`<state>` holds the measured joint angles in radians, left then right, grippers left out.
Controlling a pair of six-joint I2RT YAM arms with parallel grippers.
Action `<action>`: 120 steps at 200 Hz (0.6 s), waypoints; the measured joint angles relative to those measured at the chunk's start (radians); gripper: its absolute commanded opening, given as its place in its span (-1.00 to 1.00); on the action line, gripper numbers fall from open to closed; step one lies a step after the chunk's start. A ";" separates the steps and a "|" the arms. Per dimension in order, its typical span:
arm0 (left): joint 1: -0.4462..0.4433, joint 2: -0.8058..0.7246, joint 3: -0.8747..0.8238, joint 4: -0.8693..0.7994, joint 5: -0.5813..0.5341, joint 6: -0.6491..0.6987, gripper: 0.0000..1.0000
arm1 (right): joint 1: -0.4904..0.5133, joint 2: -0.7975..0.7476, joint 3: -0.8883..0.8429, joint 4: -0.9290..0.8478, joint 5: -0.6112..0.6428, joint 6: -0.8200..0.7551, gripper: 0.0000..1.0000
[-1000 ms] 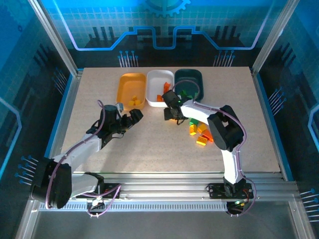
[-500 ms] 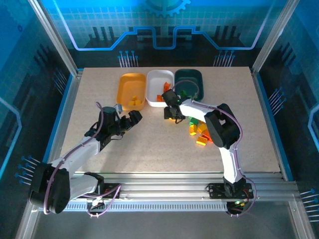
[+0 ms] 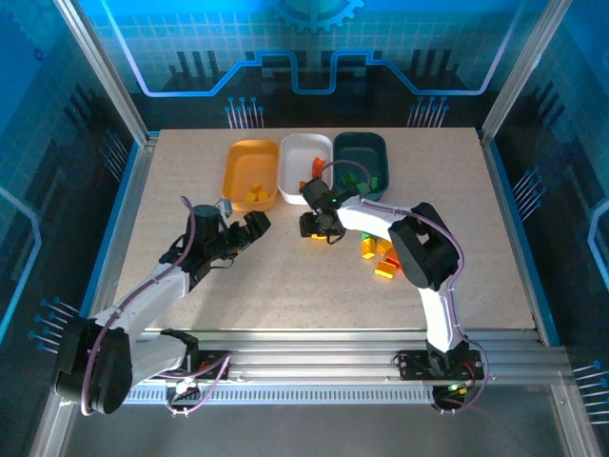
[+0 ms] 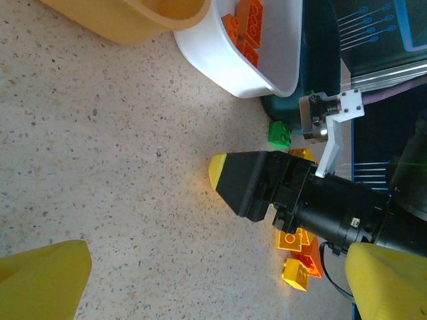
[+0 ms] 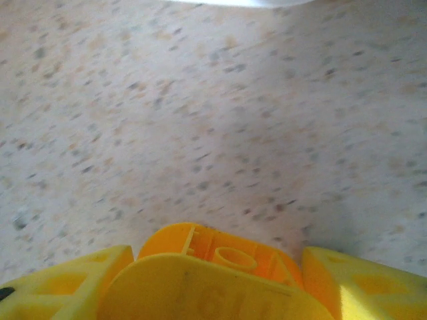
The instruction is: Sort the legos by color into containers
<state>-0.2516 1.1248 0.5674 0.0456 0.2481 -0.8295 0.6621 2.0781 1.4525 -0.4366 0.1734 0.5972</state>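
Orange-yellow lego (image 5: 213, 253) pinched between the right fingers (image 5: 360, 283), close to the table (image 5: 200, 100).
The overhead view places that grip just before the white tray (image 3: 306, 150); the left fingers (image 4: 41, 275) gape wide, empty, nearby.

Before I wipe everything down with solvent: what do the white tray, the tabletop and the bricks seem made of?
White tray: probably moulded plastic, smooth and slightly glossy, with a rounded wall. Tabletop: matte speckled beige, laminate or stone-look composite; I cannot tell which. Orange bricks in the tray: hard glossy plastic, with moulded studs.
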 measured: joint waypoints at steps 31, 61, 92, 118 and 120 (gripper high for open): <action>0.000 0.000 0.000 -0.002 0.000 0.000 0.98 | 0.005 -0.014 0.000 0.000 -0.079 -0.022 0.43; 0.000 0.000 -0.001 -0.005 0.000 0.001 0.98 | 0.006 -0.031 0.000 0.001 -0.150 -0.049 0.44; 0.000 -0.001 -0.004 -0.009 -0.002 0.001 0.98 | 0.011 -0.032 0.000 -0.004 -0.151 -0.082 0.44; 0.000 -0.003 -0.010 -0.014 -0.007 0.001 0.98 | 0.025 -0.019 0.018 -0.027 -0.157 -0.145 0.40; 0.000 -0.003 -0.010 -0.014 -0.008 0.001 0.98 | 0.027 -0.018 0.019 -0.027 -0.158 -0.152 0.40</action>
<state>-0.2516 1.1217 0.5571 0.0311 0.2405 -0.8288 0.6888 2.0602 1.4715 -0.4637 0.0154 0.4450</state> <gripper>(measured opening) 0.990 0.707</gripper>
